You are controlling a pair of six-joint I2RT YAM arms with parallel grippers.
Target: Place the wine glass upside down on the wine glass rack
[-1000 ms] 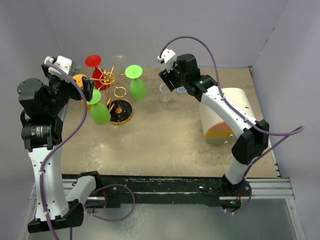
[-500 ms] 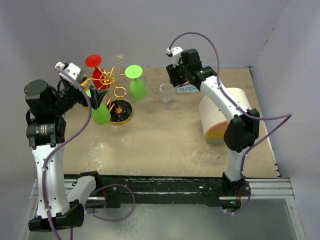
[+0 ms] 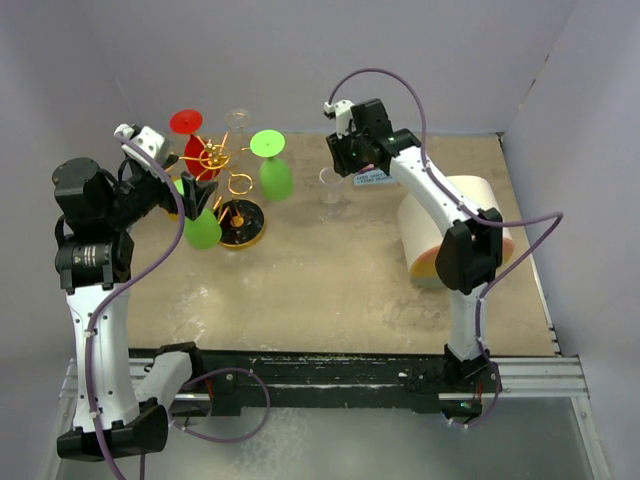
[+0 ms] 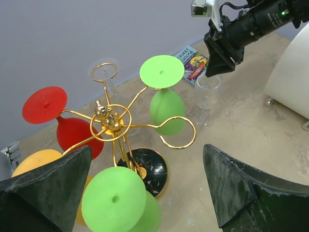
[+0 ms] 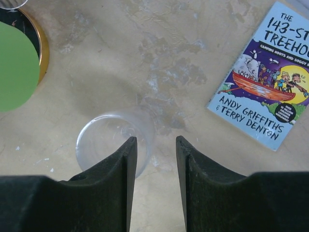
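Observation:
A clear wine glass stands upright on the table, right of the wine glass rack, whose gold wire arms rise from a black disc base. My right gripper hovers just above the glass, pointing down. In the right wrist view the jaws stand narrowly apart over the right part of the wine glass rim, one finger over its mouth, one outside. My left gripper is wide open beside the rack, holding nothing. From there the wine glass shows under the right arm.
Red, orange and green glasses hang upside down on the rack, with a clear one at the back. A picture book lies behind the glass. A white and orange cylinder rests at the right.
The right arm has lowered toward the clear glass while its jaws narrowed. The left arm shifted slightly toward the rack, jaws still wide.

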